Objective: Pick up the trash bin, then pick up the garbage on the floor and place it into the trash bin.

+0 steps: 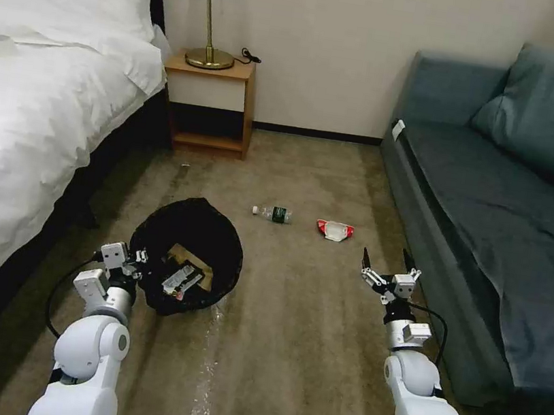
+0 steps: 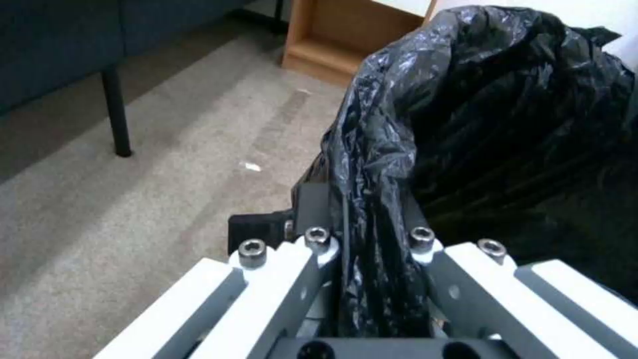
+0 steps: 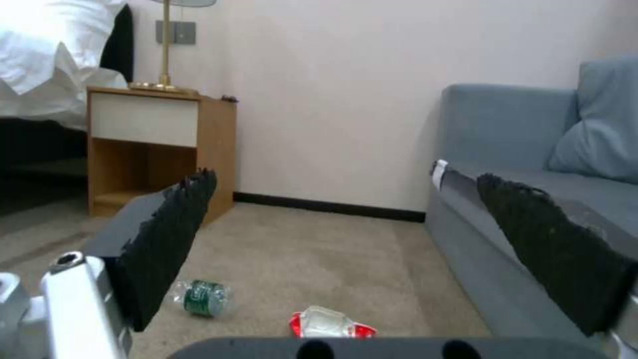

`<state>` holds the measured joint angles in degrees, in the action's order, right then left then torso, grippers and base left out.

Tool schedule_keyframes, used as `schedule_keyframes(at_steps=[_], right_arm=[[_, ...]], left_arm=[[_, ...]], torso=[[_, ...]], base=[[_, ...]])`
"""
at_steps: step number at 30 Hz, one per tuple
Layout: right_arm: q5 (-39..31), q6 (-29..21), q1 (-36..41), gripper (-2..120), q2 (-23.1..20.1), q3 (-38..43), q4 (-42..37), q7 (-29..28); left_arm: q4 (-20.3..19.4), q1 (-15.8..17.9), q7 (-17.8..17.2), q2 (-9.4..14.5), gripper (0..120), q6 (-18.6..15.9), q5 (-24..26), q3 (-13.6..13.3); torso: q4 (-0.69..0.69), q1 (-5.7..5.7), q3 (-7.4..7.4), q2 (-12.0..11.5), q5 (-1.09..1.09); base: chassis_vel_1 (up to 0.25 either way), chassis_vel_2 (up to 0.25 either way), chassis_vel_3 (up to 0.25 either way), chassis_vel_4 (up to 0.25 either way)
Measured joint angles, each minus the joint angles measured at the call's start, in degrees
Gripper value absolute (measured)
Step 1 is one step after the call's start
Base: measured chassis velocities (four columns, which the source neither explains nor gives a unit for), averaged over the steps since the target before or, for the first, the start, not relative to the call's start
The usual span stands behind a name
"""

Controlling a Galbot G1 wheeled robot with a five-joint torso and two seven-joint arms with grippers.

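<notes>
Left end effector [image 2: 362, 234] clamped on the trash bin [image 1: 186, 255]'s crinkly black liner.
Inside, seemingly crumpled wrappers; right end effector [image 1: 389, 264] spread apart, near red-and-white wrapper.

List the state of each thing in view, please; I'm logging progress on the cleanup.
trash bin: gripped at its lined rim, some litter inside.
left gripper: shut on the bin's rim.
right gripper: open, empty, above the carpet.
bottle: lying on the carpet.
red-and-white wrapper: crumpled on the carpet, beside the bottle.
</notes>
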<state>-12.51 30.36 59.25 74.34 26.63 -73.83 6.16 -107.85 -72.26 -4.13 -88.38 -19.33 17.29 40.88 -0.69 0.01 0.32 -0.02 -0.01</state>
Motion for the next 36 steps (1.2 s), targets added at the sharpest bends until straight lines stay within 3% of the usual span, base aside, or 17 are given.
schedule_keyframes(at_steps=[36], right_arm=[[-0.4,0.8,0.2,98,0.3,0.6,0.6,1.7]], left_arm=[[-0.4,-0.6,0.1,0.0,4,0.4,0.1,0.1]], torso=[[0.0,0.0,0.0,0.0,0.0]], base=[[-0.049,0.05,0.05,-0.046]])
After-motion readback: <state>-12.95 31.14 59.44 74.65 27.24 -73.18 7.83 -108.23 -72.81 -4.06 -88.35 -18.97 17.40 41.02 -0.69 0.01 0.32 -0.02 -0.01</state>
